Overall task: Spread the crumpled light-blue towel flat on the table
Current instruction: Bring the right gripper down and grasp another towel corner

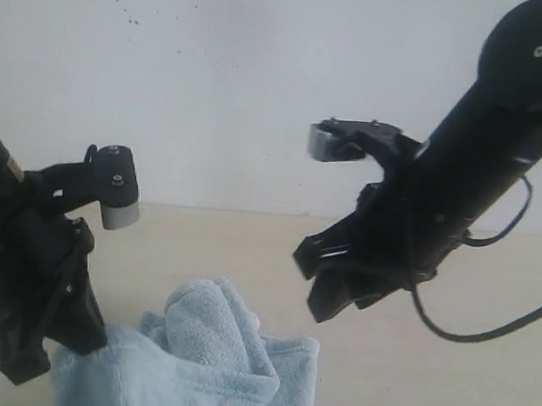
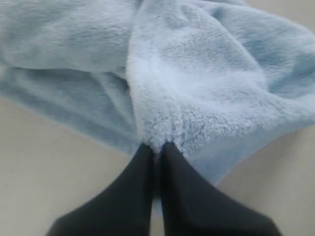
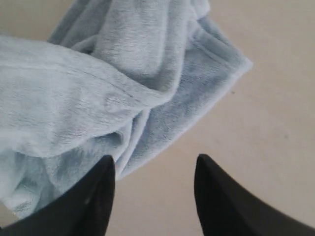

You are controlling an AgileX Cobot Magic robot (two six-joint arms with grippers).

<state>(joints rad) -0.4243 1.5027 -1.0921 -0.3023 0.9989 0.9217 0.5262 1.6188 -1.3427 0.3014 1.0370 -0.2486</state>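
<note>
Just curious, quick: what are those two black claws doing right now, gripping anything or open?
Left gripper: closed, pinching a fold of the towel.
Right gripper: open, holding nothing.

Ext. view: soft, low-res, even diffuse light; wall (image 1: 264, 69) reads bright grey-white, black arms (image 1: 484, 155) come out nearly as silhouettes w/ little detail, shadows on table (image 1: 445, 389) weak & soft-edged. Wrist views evenly lit but a bit dim & cool, towel (image 2: 197, 73) pile fairly sharp mid-frame w/ gentle shading in the folds. Left gripper (image 2: 158, 146) & right gripper (image 3: 155, 157) sit close to the lens, so both look blurry-edged, featureless black.
</note>
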